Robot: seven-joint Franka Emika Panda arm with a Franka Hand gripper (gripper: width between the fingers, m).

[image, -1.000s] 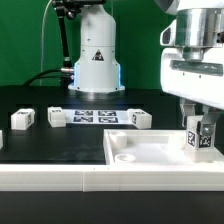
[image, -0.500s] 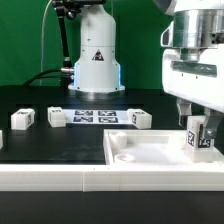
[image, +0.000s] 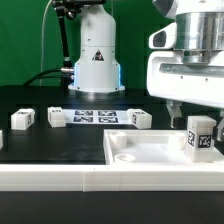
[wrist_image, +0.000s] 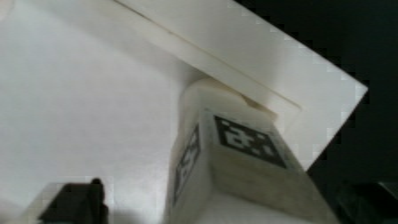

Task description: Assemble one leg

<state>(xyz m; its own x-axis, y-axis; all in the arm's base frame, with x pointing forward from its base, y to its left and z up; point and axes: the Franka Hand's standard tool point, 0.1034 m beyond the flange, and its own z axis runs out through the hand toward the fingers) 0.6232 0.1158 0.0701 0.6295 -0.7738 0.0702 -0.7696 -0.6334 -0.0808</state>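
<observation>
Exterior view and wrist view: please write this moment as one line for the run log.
gripper: open, above the leg | leg: upright at tray panel corner, exterior view's right, not gripped | other legs: on table, untouched

Backdrop: green wall [image: 25,45] across the rear, from nine o'clock to twelve o'clock in the exterior view
Table: black top [image: 50,140], matt, filling the middle band
Front edge: white rail [image: 60,178] along six o'clock, with a seam near its middle
Below the rail: dark, no detail to be made out
Light: even and bright, soft glare on the white surfaces
</observation>
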